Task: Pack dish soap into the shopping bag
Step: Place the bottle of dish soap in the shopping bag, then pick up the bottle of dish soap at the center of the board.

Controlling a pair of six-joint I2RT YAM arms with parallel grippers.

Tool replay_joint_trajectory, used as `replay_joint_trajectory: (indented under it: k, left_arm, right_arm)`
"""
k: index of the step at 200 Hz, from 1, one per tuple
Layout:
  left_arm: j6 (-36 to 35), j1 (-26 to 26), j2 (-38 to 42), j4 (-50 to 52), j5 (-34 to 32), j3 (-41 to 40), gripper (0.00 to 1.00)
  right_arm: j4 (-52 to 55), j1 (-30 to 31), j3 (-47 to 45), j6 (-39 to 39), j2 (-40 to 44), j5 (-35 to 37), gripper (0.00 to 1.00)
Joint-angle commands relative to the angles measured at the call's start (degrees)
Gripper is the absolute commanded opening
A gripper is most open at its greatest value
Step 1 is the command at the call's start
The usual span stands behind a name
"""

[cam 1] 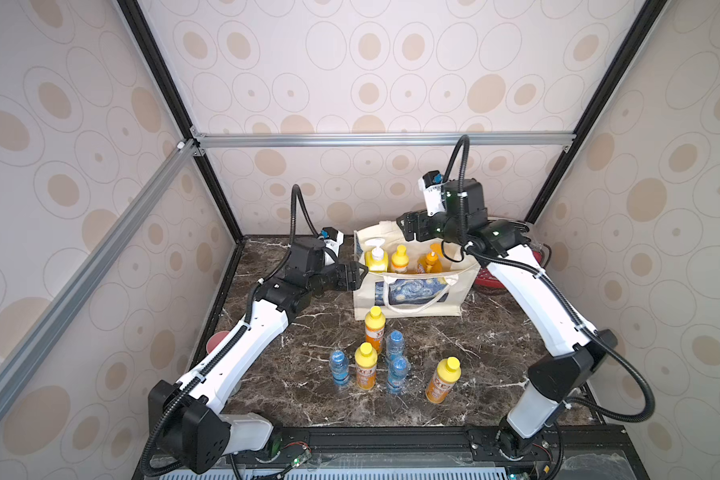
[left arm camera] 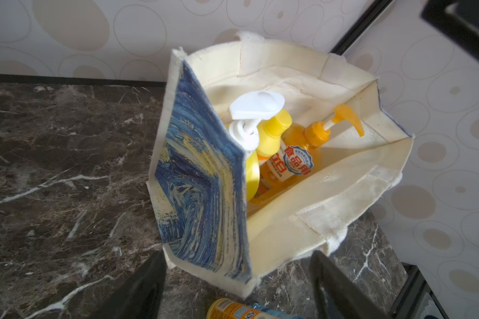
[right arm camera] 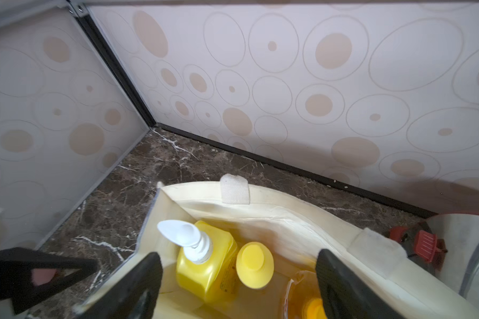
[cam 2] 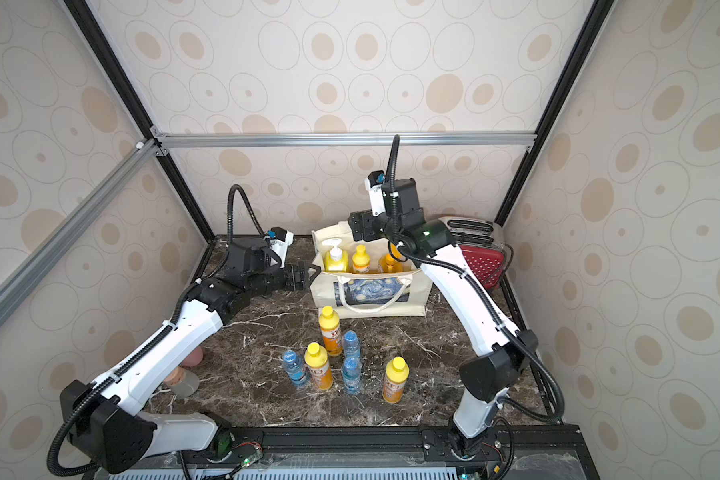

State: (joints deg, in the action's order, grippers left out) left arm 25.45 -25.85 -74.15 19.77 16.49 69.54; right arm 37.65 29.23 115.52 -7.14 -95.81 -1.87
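canvas shopping bag (cam 1: 412,301) upright at the back of the marble table (cam 1: 495,353), mouth open. dish soap inside: big yellow pump bottle (cam 1: 376,258), small yellow-capped bottle (cam 1: 400,259), amber pump bottle (cam 1: 431,262). three small orange bottles (cam 1: 366,368) stand in front among the water bottles (cam 1: 339,369). left gripper (cam 1: 360,276) beside the bag's left edge, jaws spread, empty. right gripper (cam 1: 404,227) over the bag mouth, jaws spread, empty.

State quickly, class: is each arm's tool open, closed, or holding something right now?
Left tool: open, empty, beside the shopping bag.
Right tool: open, empty, above the shopping bag.
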Motion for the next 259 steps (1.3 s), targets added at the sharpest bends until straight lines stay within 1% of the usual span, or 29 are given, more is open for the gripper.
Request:
replay_joint_trajectory:
  k: [1, 13, 35, 49, 74, 99, 111, 125, 152, 191, 217, 238, 259]
  left_arm:
    - [-1.95, -0.50, 3.69, -0.21, -3.44, -1.46, 0.86]
    - [-2.67, -0.45, 5.56, -0.66, -5.30, -3.17, 0.89]
    - [-4.07, -0.49, 9.83, -2.32, -9.19, -7.48, 0.93]
    - [-4.36, -0.51, 12.82, -3.41, -11.48, -10.39, 0.95]
    - [-3.73, -0.51, 18.04, -5.09, -16.16, -15.20, 0.98]
    - [-2.00, -0.50, 22.64, -8.68, -21.00, -22.08, 0.99]
    - [-1.73, -0.52, 23.95, -10.34, -23.27, -25.27, 0.99]
    - [-1.46, -0.48, 24.66, -12.42, -25.56, -28.62, 0.99]
    - [-0.78, -0.47, 24.43, -17.69, -26.78, -33.91, 0.99]
    - [-1.89, -0.45, 24.16, -18.34, -26.26, -33.77, 0.99]
    - [-2.42, -0.50, 23.03, -17.90, -24.84, -33.09, 0.99]
    - [-2.92, -0.49, 23.35, -16.22, -24.51, -32.50, 0.99]
    - [-3.59, -0.39, 24.55, -13.22, -26.76, -32.03, 0.99]
  right_arm:
    - [8.56, -0.06, 1.43, 1.29, 4.80, -4.67, 0.89]
    - [10.61, -0.05, -0.33, 1.12, 8.10, -6.73, 0.89]
    - [13.32, -0.10, -6.39, 0.37, 15.50, -9.77, 0.89]
    - [16.10, 0.02, -9.93, 0.23, 19.87, -10.56, 0.89]
    - [24.01, 0.15, -14.84, 0.40, 26.75, -11.14, 0.87]
    - [34.26, 0.53, -16.46, 0.72, 30.33, -11.54, 0.87]
    - [37.47, 1.38, -18.37, 0.49, 32.03, -10.79, 0.88]
    - [38.80, 2.04, -21.68, 0.03, 34.77, -9.53, 0.90]
    - [38.71, 2.15, -27.84, -1.36, 38.94, -10.81, 0.92]
    - [34.78, 2.35, -34.51, -3.11, 42.98, -12.23, 0.94]
    - [32.38, 2.43, -37.43, -3.71, 43.57, -13.47, 0.94]
    - [31.80, 2.53, -39.27, -3.68, 44.12, -13.00, 0.94]
    - [32.31, 2.70, -40.21, -3.35, 44.60, -12.37, 0.94]
